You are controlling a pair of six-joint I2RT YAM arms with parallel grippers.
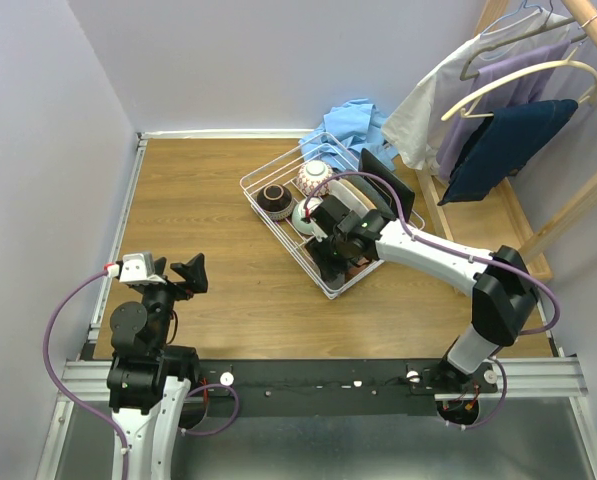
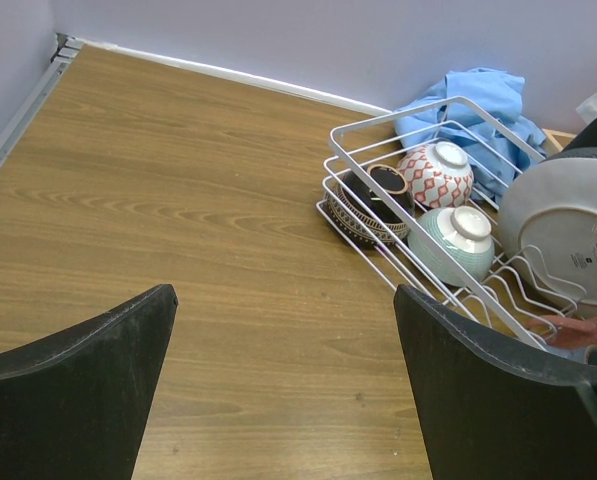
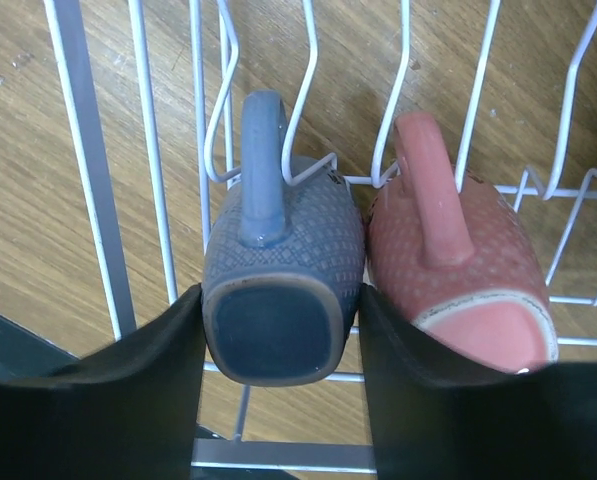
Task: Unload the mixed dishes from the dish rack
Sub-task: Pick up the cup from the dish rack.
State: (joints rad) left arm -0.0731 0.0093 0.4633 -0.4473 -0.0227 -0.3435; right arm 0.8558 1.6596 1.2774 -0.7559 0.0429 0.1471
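Observation:
The white wire dish rack (image 1: 283, 238) sits at the table's middle right. It holds a brown bowl (image 1: 274, 198), a pink patterned bowl (image 1: 315, 176), a pale green bowl (image 1: 306, 215), round plates (image 1: 358, 195) and a black square plate (image 1: 386, 178). My right gripper (image 1: 323, 245) reaches down into the rack's near end. In the right wrist view it (image 3: 283, 360) is shut on a grey cup (image 3: 283, 260) lying on the rack wires, with an orange-red cup (image 3: 458, 270) touching it on the right. My left gripper (image 1: 183, 275) is open and empty over bare wood at the left (image 2: 283, 390).
A blue cloth (image 1: 353, 125) lies behind the rack. A wooden clothes rack with hanging garments (image 1: 508, 120) stands at the far right. Walls close the table's left and back. The left wrist view shows the bowls (image 2: 435, 175) and a white plate (image 2: 563, 235).

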